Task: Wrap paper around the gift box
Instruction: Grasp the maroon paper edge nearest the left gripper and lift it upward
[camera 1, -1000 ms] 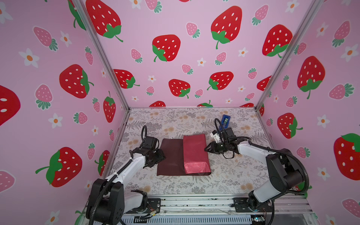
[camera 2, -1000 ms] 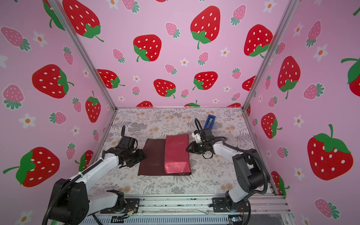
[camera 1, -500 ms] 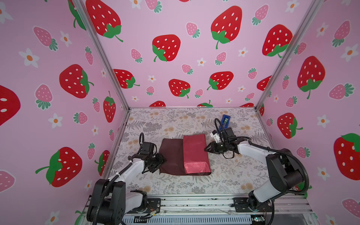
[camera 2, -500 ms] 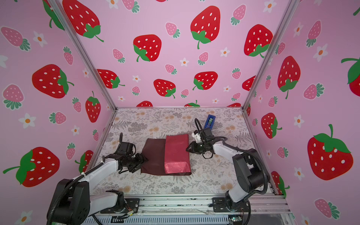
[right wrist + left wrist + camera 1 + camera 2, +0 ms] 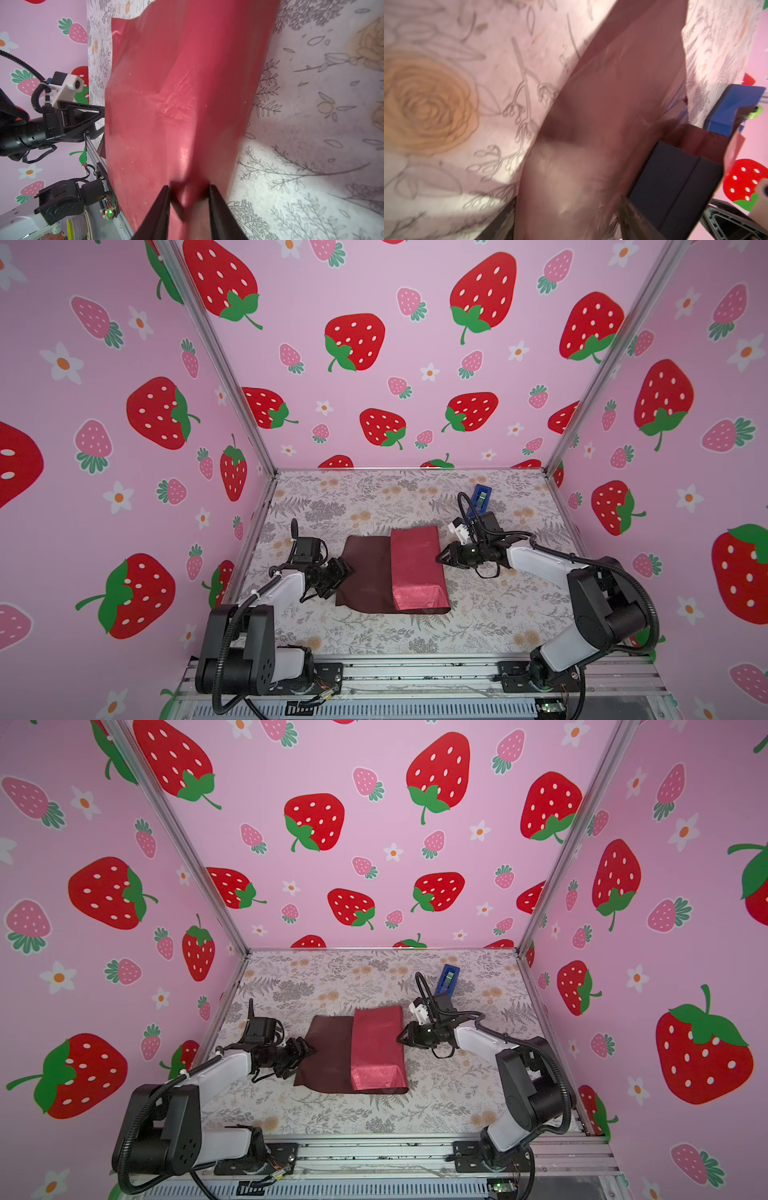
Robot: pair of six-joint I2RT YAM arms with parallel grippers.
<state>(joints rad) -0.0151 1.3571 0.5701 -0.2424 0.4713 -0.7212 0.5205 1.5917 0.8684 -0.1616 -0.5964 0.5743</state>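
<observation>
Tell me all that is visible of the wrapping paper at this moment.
The paper lies on the floral table. Its shiny crimson side is folded over the gift box, and a matte maroon flap lies flat toward the left pincer, which touches its edge. The right pincer hovers by the crimson fold.
</observation>
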